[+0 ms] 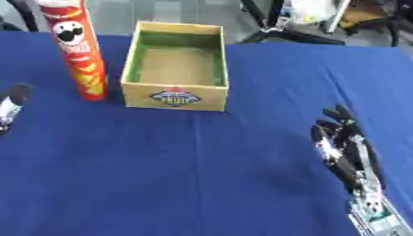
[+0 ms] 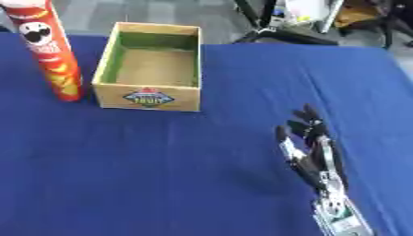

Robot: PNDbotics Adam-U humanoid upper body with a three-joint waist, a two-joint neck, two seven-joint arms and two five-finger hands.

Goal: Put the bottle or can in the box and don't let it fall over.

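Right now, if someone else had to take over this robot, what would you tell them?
Right hand: open, fingers straight, idle over the cloth at lower right.
Left hand: only a bit shows at the left edge; cannot tell its state.
Can: upright on the cloth, just left of the box, untouched.
Box: holds nothing.
Done: nothing yet.
Left: grasp the can, lift it over the wall, set it upright inside.

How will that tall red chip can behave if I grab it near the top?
The red chip can is tall and narrow, standing upright left of the box, so it will probably tip if nudged high. Its round wall looks smooth, so it may slip or roll. The right hand is open, far from it.
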